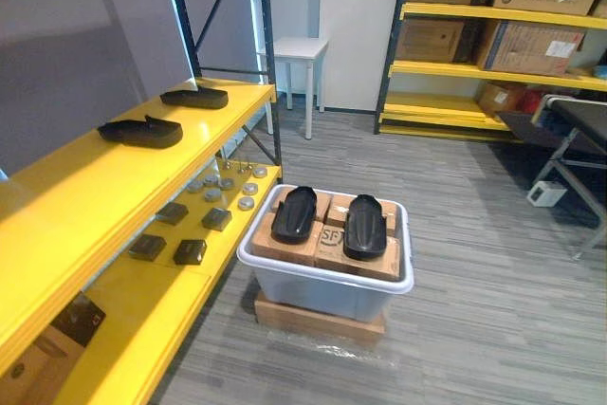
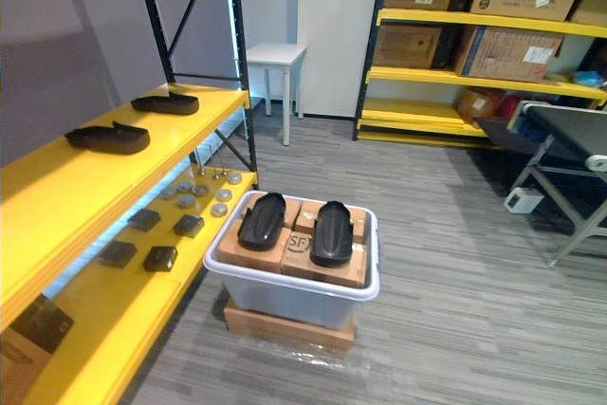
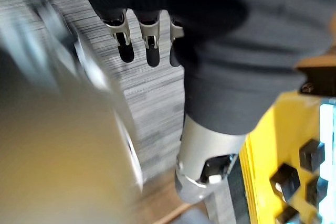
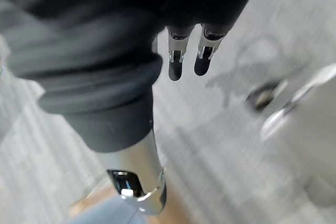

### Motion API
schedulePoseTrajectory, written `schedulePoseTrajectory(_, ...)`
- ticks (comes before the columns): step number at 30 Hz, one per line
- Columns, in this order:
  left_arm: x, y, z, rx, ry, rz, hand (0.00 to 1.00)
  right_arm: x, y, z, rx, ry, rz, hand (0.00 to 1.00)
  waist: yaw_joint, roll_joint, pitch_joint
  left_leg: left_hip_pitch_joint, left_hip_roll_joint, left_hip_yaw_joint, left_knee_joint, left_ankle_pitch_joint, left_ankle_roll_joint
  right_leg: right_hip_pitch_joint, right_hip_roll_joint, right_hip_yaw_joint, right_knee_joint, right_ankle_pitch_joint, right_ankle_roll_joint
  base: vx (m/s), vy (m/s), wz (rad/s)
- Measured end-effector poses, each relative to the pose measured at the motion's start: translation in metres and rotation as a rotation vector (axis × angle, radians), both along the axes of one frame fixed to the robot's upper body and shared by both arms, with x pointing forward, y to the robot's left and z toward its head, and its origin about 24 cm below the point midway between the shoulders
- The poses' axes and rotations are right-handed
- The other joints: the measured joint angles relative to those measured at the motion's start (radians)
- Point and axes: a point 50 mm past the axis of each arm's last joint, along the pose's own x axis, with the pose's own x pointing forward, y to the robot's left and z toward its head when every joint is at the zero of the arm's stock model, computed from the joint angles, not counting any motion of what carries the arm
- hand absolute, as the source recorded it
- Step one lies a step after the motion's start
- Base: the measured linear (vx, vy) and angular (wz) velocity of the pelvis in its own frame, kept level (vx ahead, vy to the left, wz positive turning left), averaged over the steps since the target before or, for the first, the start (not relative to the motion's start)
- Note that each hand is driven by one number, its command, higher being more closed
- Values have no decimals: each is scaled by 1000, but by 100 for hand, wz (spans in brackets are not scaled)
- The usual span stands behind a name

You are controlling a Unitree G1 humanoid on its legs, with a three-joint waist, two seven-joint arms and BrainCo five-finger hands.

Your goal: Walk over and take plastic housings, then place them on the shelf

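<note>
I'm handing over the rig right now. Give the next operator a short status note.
Left hand and right hand: both open, empty.
Two black plastic housings already lie on the yellow upper shelf.
Two more black housings sit on cardboard boxes in the white plastic bin.
Left: walk to the bin, take them, shelve them.

Four black housings [image 1: 294, 213]; four dark blocks [image 1: 216, 219]; one grey bin [image 1: 322, 297]; one white table [image 1: 301, 47].
</note>
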Motion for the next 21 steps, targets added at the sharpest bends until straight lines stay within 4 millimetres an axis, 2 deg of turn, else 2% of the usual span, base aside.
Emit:
schedulePoseTrajectory(1, -6, 1, -1, 0, 18, -7, 0, 5, 0, 2, -6, -14, 8, 0, 10, -2, -5, 6, -16, -10, -26, 103, 8, 15, -8, 9, -14, -12, 22, 476, 203, -47)
schedulePoseTrajectory(2, -10, 6, -1, 13, 48, -52, 0, 11, 7, 3, -7, -26, 41, 0, 13, -26, -32, 16, -56, -4, -38, 95, -6, 27, -49, 26, -31, -10, 39, 417, 156, -3)
schedulePoseTrajectory(3, -6, 8, 0, 23, 45, -90, 0, 14, 7, 5, -17, -37, 56, 0, 2, -31, -34, 10, -68, -13, -34, 82, 0, 21, -59, 27, -15, -4, 47, 594, 247, 30)
schedulePoseTrajectory(4, 3, 11, 1, 46, 35, -171, 0, 25, 5, 11, -47, -68, 72, 0, -5, -32, -36, 7, -78, -18, -19, 62, 10, -12, -70, 54, 61, -5, 50, 564, 254, 26)
schedulePoseTrajectory(6, 13, 15, 3, 68, 26, -244, 0, 46, 2, 25, -113, -145, 116, 0, -10, -25, -28, 91, -76, -10, -79, 53, 22, -123, -84, 108, 338, -1, 58, 502, 209, -7)
schedulePoseTrajectory(7, 23, 15, 5, 84, 12, -310, 0, 55, 0, 32, -158, -172, 145, 0, -23, -18, -24, 154, -69, -10, -137, 54, 24, -173, -73, 127, 427, -49, 84, 341, 74, -5)
schedulePoseTrajectory(10, 50, 15, 14, 135, -69, -411, 0, 67, -6, 46, -255, -217, 189, 0, -33, -16, -25, 241, -49, -11, -194, 56, 21, -261, -36, 131, 391, -80, 77, 350, -44, 12)
schedulePoseTrajectory(11, 66, 13, 19, 153, -118, -446, 0, 73, -8, 55, -302, -246, 212, 0, -37, -17, -26, 255, -42, -15, -204, 57, 18, -311, -17, 142, 309, -71, 74, 341, -176, 28)
schedulePoseTrajectory(12, 77, 13, 25, 178, -163, -479, 0, 75, -11, 62, -356, -259, 216, 0, -42, -40, -32, 253, -64, -28, -204, 55, 10, -338, -13, 173, 172, 72, 62, 293, -164, 49)
schedulePoseTrajectory(13, 82, 7, 26, 173, -182, -488, 0, 74, -17, 65, -396, -252, 216, 0, -54, -32, -32, 256, -63, -55, -205, 49, 1, -320, -11, 162, 172, 96, 58, 314, -142, 45)
schedulePoseTrajectory(14, 85, -5, 25, 152, -202, -505, 0, 77, -27, 73, -465, -256, 212, 0, -49, -5, -41, 256, -49, -77, -223, 52, 1, -315, 2, 156, 151, 100, 54, 300, -105, 15)
schedulePoseTrajectory(15, 85, -13, 25, 133, -210, -501, 0, 91, -34, 92, -541, -318, 202, 0, -41, 23, -31, 255, -36, -76, -245, 54, -2, -317, 17, 161, 129, 103, 50, 263, -87, -11)
schedulePoseTrajectory(16, 86, -16, 25, 127, -215, -499, 0, 99, -36, 103, -581, -355, 199, 0, -43, 32, -21, 254, -33, -77, -251, 56, -7, -319, 22, 161, 122, 103, 49, 177, -65, -18)
schedulePoseTrajectory(18, 94, -21, 28, 132, -247, -523, 0, 133, -41, 147, -678, -516, 145, 0, -44, 38, 32, 217, -31, -97, -233, 58, -9, -340, 25, 157, 115, 105, 47, 97, -37, 2)
schedulePoseTrajectory(19, 96, -22, 29, 135, -258, -531, 0, 143, -43, 160, -712, -556, 130, 0, -42, 38, 47, 197, -32, -103, -219, 58, -9, -353, 24, 156, 115, 109, 46, 33, 12, 7)
schedulePoseTrajectory(20, 101, -25, 31, 138, -275, -549, 0, 164, -46, 188, -779, -639, 103, 0, -38, 38, 82, 149, -38, -114, -191, 58, -9, -384, 20, 155, 110, 125, 47, 5, 21, 10)
schedulePoseTrajectory(21, 105, -26, 33, 144, -286, -557, 0, 174, -47, 204, -804, -684, 86, 0, -37, 41, 106, 128, -41, -124, -178, 58, -9, -394, 18, 152, 101, 135, 49, -40, 56, 20)
